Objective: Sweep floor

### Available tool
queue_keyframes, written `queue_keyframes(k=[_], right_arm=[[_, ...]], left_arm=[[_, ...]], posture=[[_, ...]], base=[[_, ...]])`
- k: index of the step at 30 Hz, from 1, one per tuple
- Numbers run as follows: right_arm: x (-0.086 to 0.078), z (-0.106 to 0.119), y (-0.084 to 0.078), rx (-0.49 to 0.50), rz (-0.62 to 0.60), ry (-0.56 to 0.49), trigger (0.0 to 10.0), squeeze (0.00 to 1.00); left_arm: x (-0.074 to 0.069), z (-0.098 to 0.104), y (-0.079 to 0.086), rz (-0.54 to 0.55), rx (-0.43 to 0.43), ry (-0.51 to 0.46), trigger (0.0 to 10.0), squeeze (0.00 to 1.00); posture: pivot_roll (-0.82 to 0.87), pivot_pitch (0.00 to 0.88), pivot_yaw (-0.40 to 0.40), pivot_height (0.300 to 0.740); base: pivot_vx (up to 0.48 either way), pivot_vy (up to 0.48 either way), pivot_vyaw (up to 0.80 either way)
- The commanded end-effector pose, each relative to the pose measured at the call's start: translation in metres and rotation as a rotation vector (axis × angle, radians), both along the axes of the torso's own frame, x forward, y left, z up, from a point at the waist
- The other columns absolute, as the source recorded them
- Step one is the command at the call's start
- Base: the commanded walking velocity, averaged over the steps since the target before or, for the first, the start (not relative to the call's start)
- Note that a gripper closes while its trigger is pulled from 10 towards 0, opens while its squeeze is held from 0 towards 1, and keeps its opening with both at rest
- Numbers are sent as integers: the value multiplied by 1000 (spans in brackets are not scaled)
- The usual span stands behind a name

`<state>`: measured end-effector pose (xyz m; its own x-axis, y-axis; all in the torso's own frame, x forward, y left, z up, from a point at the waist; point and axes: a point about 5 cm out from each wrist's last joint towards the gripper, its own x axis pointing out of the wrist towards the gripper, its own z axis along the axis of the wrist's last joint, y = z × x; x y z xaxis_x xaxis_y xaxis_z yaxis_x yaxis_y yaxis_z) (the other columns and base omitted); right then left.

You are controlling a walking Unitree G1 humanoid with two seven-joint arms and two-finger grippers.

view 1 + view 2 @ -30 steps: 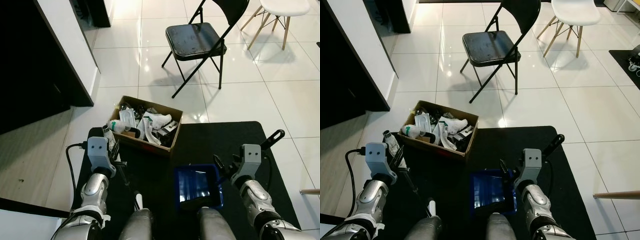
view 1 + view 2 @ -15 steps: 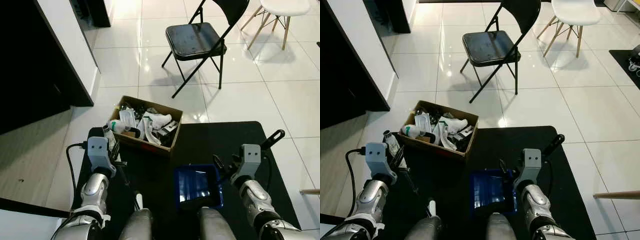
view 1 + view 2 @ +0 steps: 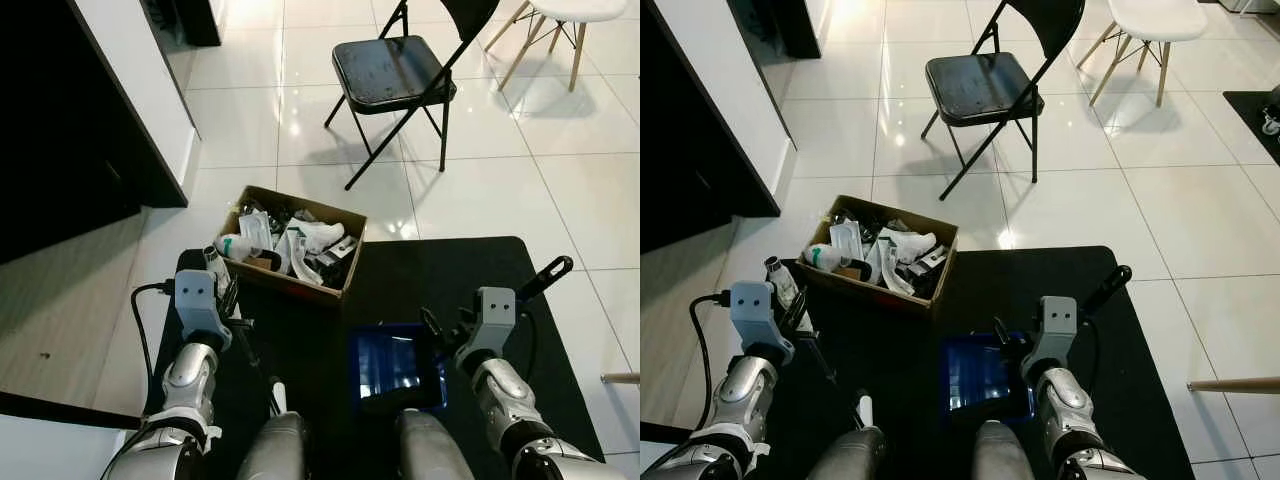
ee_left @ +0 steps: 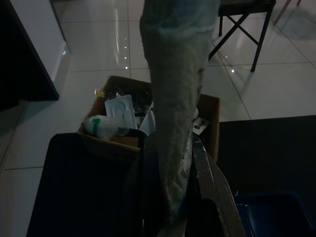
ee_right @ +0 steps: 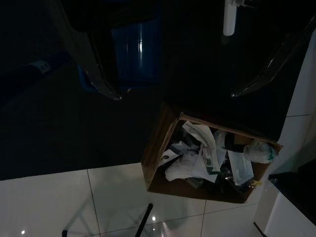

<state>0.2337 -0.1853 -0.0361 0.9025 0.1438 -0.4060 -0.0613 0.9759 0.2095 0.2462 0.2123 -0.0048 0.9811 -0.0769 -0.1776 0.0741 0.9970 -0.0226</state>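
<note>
Compared with a second ago, almost nothing is changing among the things; the whole scene is sitting slightly higher as the head camera tips, and both arms are staying where they were. The left gripper is pinching the grey-wrapped handle of a broom, its black fingers pressed against the wrap; the stick is running down between the robot's legs, over the black floor mat. The right gripper is hovering at the near right edge of the shiny blue plastic dustpan, which is lying flat on the mat just ahead of the robot's right leg; from the wrist the two fingers are standing spread well apart, with the dustpan between them farther off. An open brown cardboard box full of crumpled white packaging and bottles is resting on the far left corner of the mat, partly on the glossy white tiled floor. Beyond it a black folding metal chair is standing on the tiles.
</note>
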Motion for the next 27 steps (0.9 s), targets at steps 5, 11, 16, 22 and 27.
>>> queue_keyframes(k=[5,11,16,22,27], right_arm=[[-5,-2,-1,-17,-5,2,10000,0],[-7,-2,-3,-49,-22,-18,10000,0],[-3,5,-8,-135,-53,-80,10000,0],[9,18,-2,-220,-24,-168,10000,0],[10,21,1,-230,-31,-193,10000,0]], left_arm=[[-12,-12,0,21,-19,66,9490,0],[-13,-14,-1,0,-16,79,8745,0],[-12,-15,-1,15,-58,102,9765,0],[-7,-11,-6,-35,-3,82,10000,0],[-2,-7,-4,-38,-9,75,10000,0]], posture=[[27,92,-15,740],[28,72,-12,740],[7,73,-2,740],[-7,82,3,740],[-8,84,-1,740]], base=[[0,0,0],[0,0,0],[0,0,0],[0,0,0],[0,0,0]])
